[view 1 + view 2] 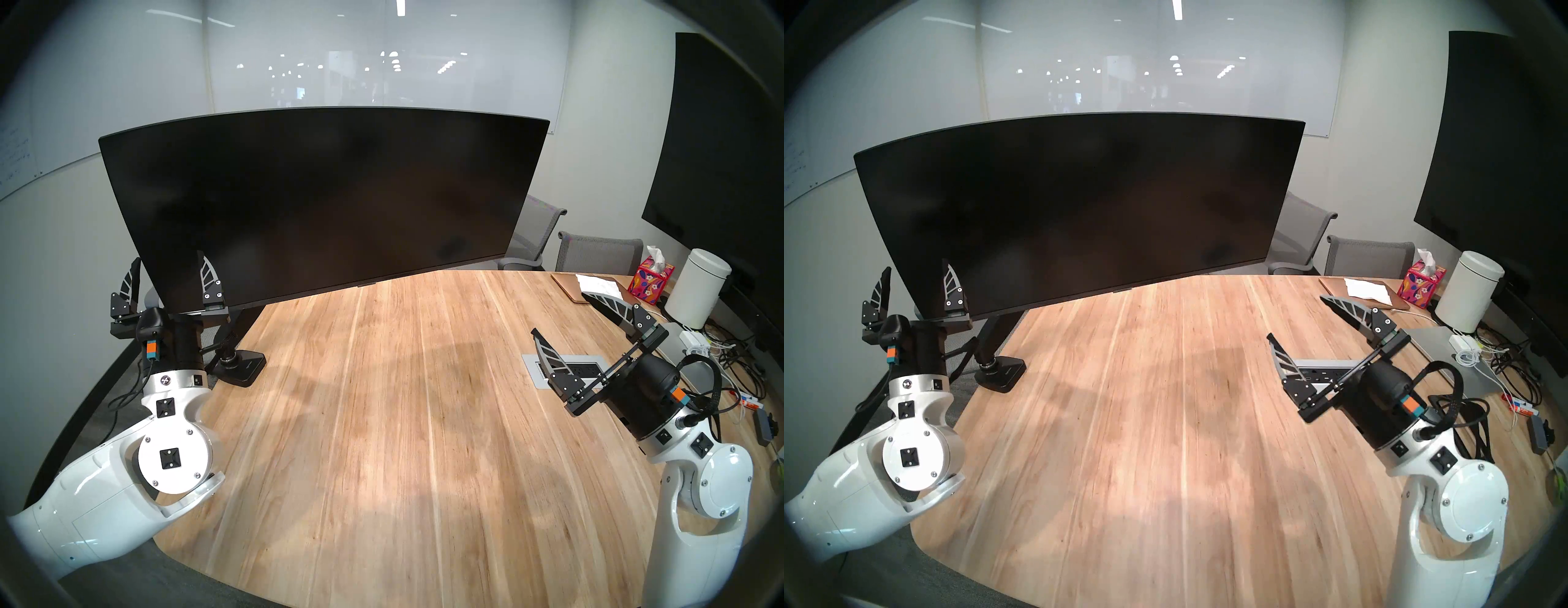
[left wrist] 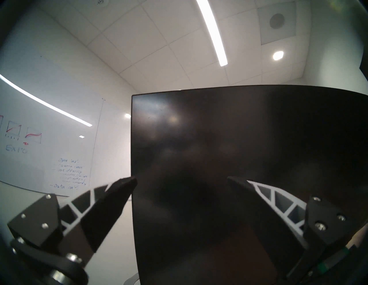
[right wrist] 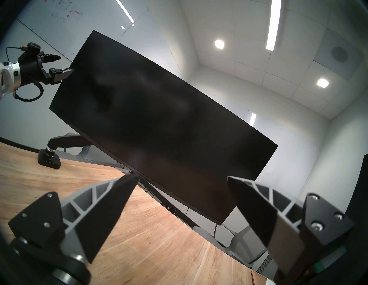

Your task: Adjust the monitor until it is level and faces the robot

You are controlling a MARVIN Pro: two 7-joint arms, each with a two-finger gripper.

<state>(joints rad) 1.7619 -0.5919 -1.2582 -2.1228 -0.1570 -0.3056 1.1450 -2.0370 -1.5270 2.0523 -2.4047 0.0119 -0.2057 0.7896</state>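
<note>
Head view: left tool (image 1: 169, 271) straddles the monitor's (image 1: 322, 199) lower-left corner.

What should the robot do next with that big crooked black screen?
Probably close the left hand on the monitor's lower left corner. That hand is open, with one finger outside the left edge and one finger in front of the screen, so it looks ready to grip. The monitor sits tilted, its left end lower than its right. The right hand is open and well clear over the table.

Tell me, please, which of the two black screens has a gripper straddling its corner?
The curved monitor on the table: the open left gripper straddles its lower corner. The flat wall screen hangs untouched.
</note>
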